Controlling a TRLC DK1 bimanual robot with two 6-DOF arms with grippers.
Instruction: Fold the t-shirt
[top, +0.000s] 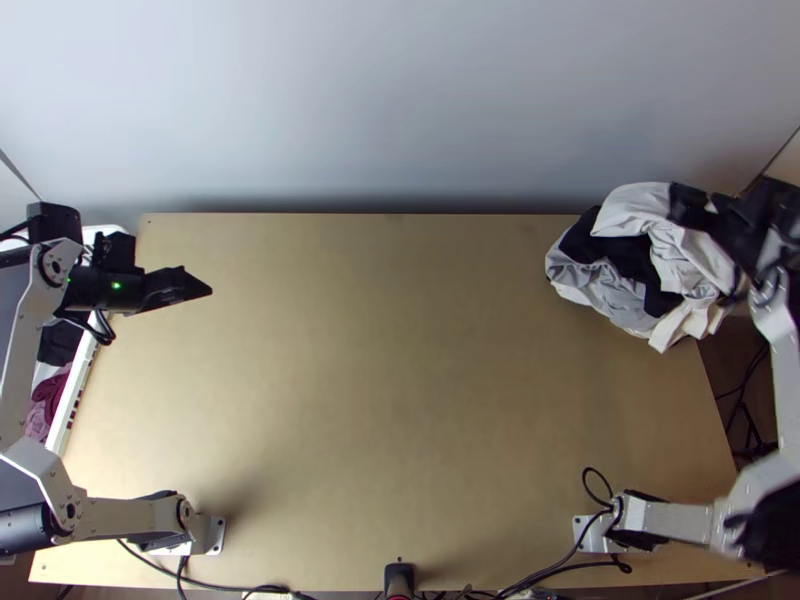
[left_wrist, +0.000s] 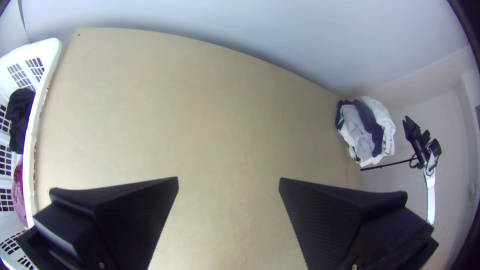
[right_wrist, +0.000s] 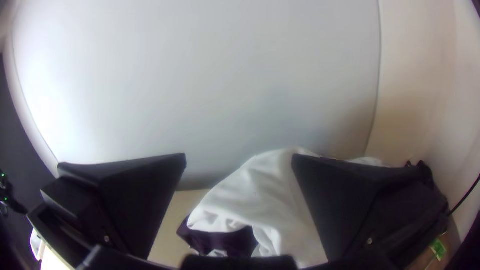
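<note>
Right, your right gripper (right_wrist: 239, 156) is spread wide at the far right corner of the table (top: 400, 380), over the bunched pile. White cloth (top: 635, 208) on top, probably the t-shirt; can't confirm. From the gripper it lies below and toward mid-table; no clear long axis. Right arm is nearer, so I'd pick with that; watch for snagging the dark cloth (top: 625, 255). Left gripper (left_wrist: 228, 180), also wide, is near the left edge by the basket (left_wrist: 31, 130). Pale wall (top: 400, 100) behind the far edge.
</note>
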